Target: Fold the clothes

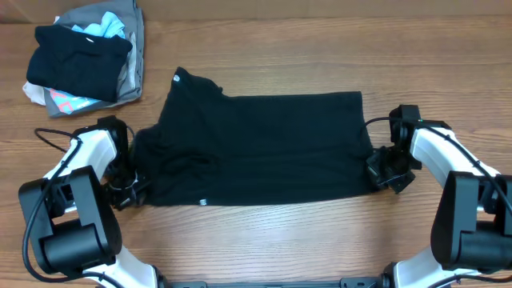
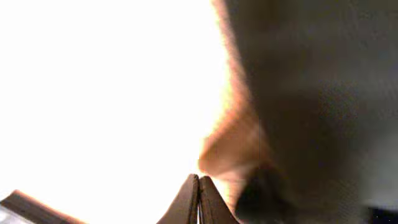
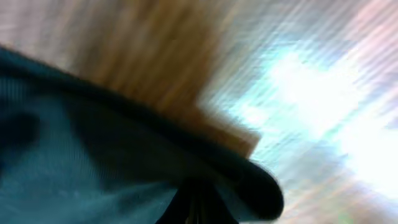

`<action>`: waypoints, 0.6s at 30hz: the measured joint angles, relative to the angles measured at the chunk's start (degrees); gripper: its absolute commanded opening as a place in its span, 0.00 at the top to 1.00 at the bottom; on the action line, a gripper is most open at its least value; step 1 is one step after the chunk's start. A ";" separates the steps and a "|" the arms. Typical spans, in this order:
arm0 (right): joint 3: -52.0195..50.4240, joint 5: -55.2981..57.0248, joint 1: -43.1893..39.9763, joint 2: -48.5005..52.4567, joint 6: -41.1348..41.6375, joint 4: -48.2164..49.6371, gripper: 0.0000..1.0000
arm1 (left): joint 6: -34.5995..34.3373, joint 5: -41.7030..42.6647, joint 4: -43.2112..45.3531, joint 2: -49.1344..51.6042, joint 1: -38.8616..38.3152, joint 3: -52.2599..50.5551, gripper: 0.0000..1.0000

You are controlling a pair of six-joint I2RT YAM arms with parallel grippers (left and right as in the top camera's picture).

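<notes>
Found a plain black short-sleeved T-shirt point(image 1: 264, 148) of soft fabric spread flat on the brown wood-grain table point(image 1: 264, 240), lying between the two sets of fingers. Saw the left fingers point(image 2: 191, 200) pressed together, tip against tip, at the shirt's rumpled sleeve-side edge, with dark cloth just beside them. Could not tell whether any fabric sat between them. Saw the right fingers point(image 3: 198, 208) closed at the opposite straight edge, pinching the hem, which curled up over their tips. Noted a small white logo point(image 1: 178, 78) on the far corner beyond the left fingers and a small white tag point(image 1: 202, 202) on the near edge. Noted both long edges running fairly straight, with the end by the left fingers bunched. Found bare wood open along the near edge between the arms and past the far edge. Spotted a heap of mixed black, grey, light-blue and pink garments point(image 1: 84, 56) well beyond the left fingers, apart from the shirt.
</notes>
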 measured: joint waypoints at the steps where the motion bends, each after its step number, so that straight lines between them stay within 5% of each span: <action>1: 0.31 0.70 -0.24 0.28 0.02 -0.96 0.96 | -0.22 -1.05 -1.05 0.00 0.13 0.28 0.96; 14: 2.75 4.07 -0.85 -4.22 2.75 -8.24 0.96 | -1.22 -4.48 -5.51 -10.91 0.24 2.14 0.96; 15: 3.21 4.07 -0.85 -6.29 2.73 -8.90 0.87 | -1.18 -4.15 -5.53 -12.52 0.17 2.47 0.96; 18: 4.92 2.82 -0.90 -12.31 1.09 -9.31 0.33 | 0.04 -0.98 -5.07 -17.68 -0.39 3.45 0.80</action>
